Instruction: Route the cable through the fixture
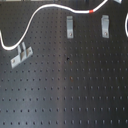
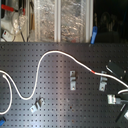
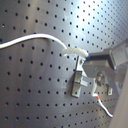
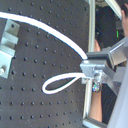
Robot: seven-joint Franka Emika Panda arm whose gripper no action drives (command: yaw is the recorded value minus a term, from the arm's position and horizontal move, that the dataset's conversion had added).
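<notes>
The white cable (image 1: 37, 15) runs from the first exterior view's left edge, arcs up and across the top, and carries its red band (image 1: 91, 10) above the gap between two clips. It also shows in the second exterior view (image 2: 50, 54). My gripper (image 2: 111, 74) is at the second exterior view's right, just past the red band (image 2: 96, 73), and is shut on the cable. In the second wrist view the cable (image 4: 55, 32) enters the gripper (image 4: 89, 69) and a loop hangs out of it. In the first wrist view the gripper (image 3: 82, 55) holds the cable (image 3: 30, 40) just above a clip (image 3: 79, 82).
Three metal clips stand on the black perforated board (image 1: 70, 90): one at the first exterior view's left (image 1: 22, 55), one in the middle (image 1: 70, 26) and one to the right (image 1: 104, 25). Shelves with clutter (image 2: 55, 20) lie behind the board.
</notes>
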